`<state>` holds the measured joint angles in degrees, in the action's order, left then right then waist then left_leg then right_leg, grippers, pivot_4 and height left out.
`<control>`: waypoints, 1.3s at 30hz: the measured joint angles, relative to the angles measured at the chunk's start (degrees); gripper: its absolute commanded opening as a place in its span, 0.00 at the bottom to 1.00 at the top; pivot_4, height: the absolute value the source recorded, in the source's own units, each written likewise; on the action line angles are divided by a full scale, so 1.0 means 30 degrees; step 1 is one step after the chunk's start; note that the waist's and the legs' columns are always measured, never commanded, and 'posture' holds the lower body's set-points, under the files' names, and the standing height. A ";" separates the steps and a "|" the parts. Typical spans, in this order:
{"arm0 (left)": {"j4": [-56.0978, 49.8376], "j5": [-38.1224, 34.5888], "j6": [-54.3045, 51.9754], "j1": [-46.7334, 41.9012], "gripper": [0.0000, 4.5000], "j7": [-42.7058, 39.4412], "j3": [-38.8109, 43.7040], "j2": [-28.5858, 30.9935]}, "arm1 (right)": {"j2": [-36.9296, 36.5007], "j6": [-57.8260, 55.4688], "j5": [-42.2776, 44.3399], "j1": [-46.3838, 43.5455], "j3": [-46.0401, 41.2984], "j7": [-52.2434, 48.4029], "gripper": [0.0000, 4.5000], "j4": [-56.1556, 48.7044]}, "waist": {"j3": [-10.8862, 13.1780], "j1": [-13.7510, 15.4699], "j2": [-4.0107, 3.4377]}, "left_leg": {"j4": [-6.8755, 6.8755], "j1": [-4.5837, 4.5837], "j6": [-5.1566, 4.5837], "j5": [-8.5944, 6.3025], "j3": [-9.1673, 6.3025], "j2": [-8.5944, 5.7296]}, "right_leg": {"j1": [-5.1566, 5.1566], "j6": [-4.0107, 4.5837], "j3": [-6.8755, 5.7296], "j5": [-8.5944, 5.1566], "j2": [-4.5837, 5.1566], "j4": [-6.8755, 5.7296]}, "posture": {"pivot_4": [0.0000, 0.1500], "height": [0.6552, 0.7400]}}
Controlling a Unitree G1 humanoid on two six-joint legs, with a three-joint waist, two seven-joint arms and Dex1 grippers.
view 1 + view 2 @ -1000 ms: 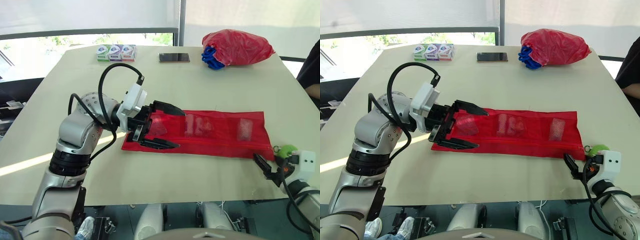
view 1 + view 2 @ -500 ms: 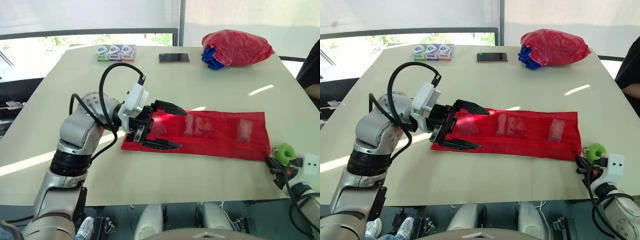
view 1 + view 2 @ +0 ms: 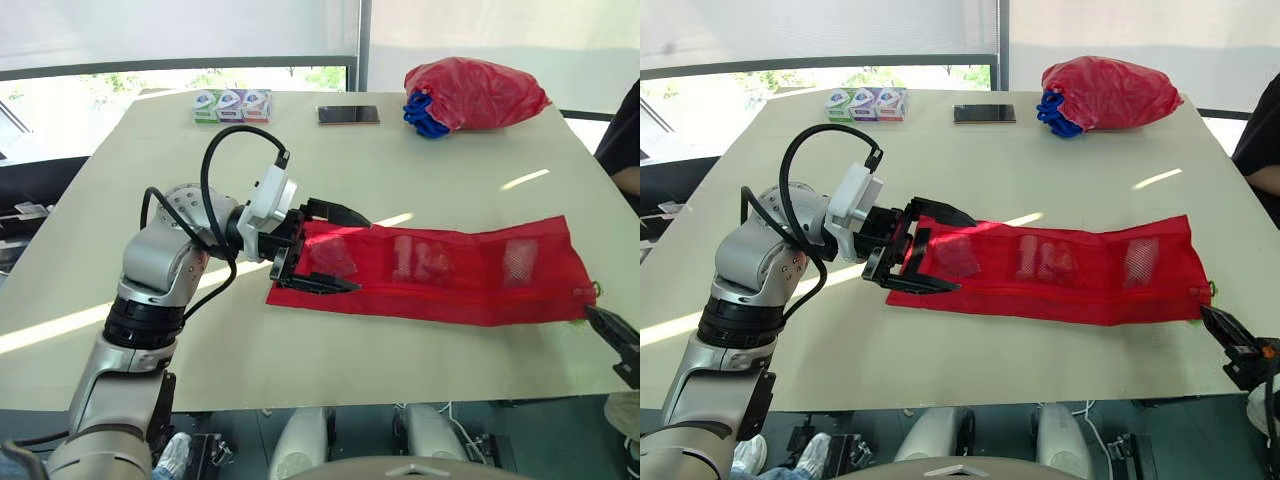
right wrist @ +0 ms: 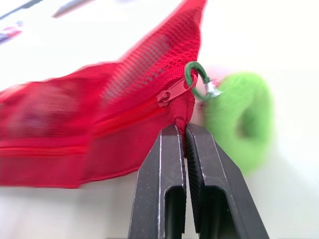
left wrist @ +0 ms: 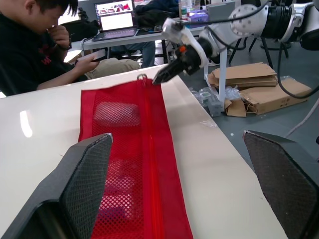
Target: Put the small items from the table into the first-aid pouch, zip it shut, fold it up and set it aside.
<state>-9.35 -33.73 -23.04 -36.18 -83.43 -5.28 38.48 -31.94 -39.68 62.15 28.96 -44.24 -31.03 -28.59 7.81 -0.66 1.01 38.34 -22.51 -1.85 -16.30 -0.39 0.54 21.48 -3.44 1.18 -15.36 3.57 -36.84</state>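
**Q:** Where is the pouch?
**A:** The pouch [image 3: 450,285] lies unfolded on the desk [image 3: 180,362], with its right end lifted. Its long axis runs left to right, and its right end is close to the desk's right near edge. Pale items [image 3: 420,258] show through the mesh in three pockets.

**Q:** What is the left tool doing?
**A:** The left tool [image 3: 355,253] is open, with its fingers spread wide. One finger sits over the far edge of the pouch's left end and the other along the near edge, with the mesh between them.

**Q:** And the right tool?
**A:** The right tool [image 4: 183,128] is closed, pinching the pouch's right near corner just under the zip pull [image 4: 172,92]. A green ring [image 4: 188,73] hangs from the pull, and a blurred green loop [image 4: 219,114] lies just beside it.

**Q:** What about the zip?
**A:** It runs along the near long side, with the pull at the right end.

**Q:** Is anything else on the desk?
**A:** Yes, at the far edge and well apart from the pouch: three small boxes [image 3: 231,105], a phone [image 3: 348,115] and a red bag [image 3: 475,93] with blue handles.
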 measured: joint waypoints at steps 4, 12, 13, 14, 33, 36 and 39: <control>0.0037 0.0098 0.0033 -0.0344 1.00 -0.0016 0.0013 0.0034 | -0.1779 -0.0759 0.2901 -0.1276 0.0098 0.0083 0.01 -0.1946 | -0.0001 -0.0040 0.0005 | 0.0001 0.0000 -0.0001 0.0000 -0.0008 0.0005 | -0.0001 -0.0001 -0.0006 0.0001 -0.0010 0.0000 | 1.00 1.00; 0.0033 0.0160 -0.0050 -0.0604 1.00 0.0367 0.0090 0.0096 | -0.2832 -0.1803 0.4078 -0.7286 0.6960 0.2351 0.01 -0.3609 | 0.0029 0.0008 0.0055 | 0.0013 -0.0026 0.0000 0.0001 -0.0034 0.0000 | 0.0008 -0.0001 -0.0029 0.0001 -0.0004 0.0008 | 1.00 1.00; 0.0054 0.0193 -0.0032 -0.0578 1.00 0.0392 0.0119 0.0205 | -0.2789 -0.2048 0.3631 -0.8221 0.8361 0.2504 0.01 -0.3617 | 0.0036 0.0013 0.0065 | 0.0014 -0.0029 0.0000 0.0001 -0.0037 -0.0001 | 0.0009 -0.0001 -0.0032 0.0001 -0.0003 0.0009 | 1.00 1.00; 0.0115 0.0246 -0.0020 -0.0579 1.00 0.0424 0.0149 0.0276 | -0.2764 -0.2237 0.3059 -0.8982 0.9627 0.2546 0.01 -0.3595 | 0.0040 0.0008 0.0070 | 0.0017 -0.0033 0.0001 0.0001 -0.0036 -0.0005 | 0.0011 0.0000 -0.0032 0.0002 -0.0003 0.0009 | 1.00 1.00; 0.0371 0.0438 -0.0051 0.0086 1.00 0.0908 0.0519 0.0878 | -0.7378 -0.0812 -1.1894 -1.5172 2.1275 -0.3663 0.01 0.0642 | 0.0048 0.0063 0.0087 | 0.0048 -0.0052 0.0000 0.0002 -0.0051 -0.0023 | 0.0020 -0.0003 -0.0046 0.0003 0.0014 0.0006 | 1.00 1.00; 0.0375 0.0439 -0.0048 0.0093 1.00 0.0910 0.0518 0.0876 | -0.7163 -0.0463 -1.2651 -1.5209 2.1116 -0.4086 0.01 0.0933 | 0.0044 0.0038 0.0095 | 0.0047 -0.0052 0.0001 0.0002 -0.0054 -0.0021 | 0.0019 -0.0003 -0.0048 0.0003 0.0012 0.0004 | 1.00 1.00; 0.0387 0.0441 -0.0041 0.0092 1.00 0.0899 0.0518 0.0869 | -0.6623 -0.0704 -1.2759 -1.5208 2.1083 -0.4109 0.01 0.0839 | 0.0045 0.0014 0.0093 | 0.0047 -0.0052 0.0001 0.0003 -0.0054 -0.0019 | 0.0021 -0.0002 -0.0048 0.0004 0.0010 0.0000 | 1.00 1.00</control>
<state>-8.19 -32.41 -23.16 -35.90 -80.73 -3.73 41.09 -51.81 -41.79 23.88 -16.66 19.01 -43.36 -26.07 7.94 -0.62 1.29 38.48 -22.66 -1.85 -16.29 -0.55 0.49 21.54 -3.45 1.03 -15.35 3.60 -36.84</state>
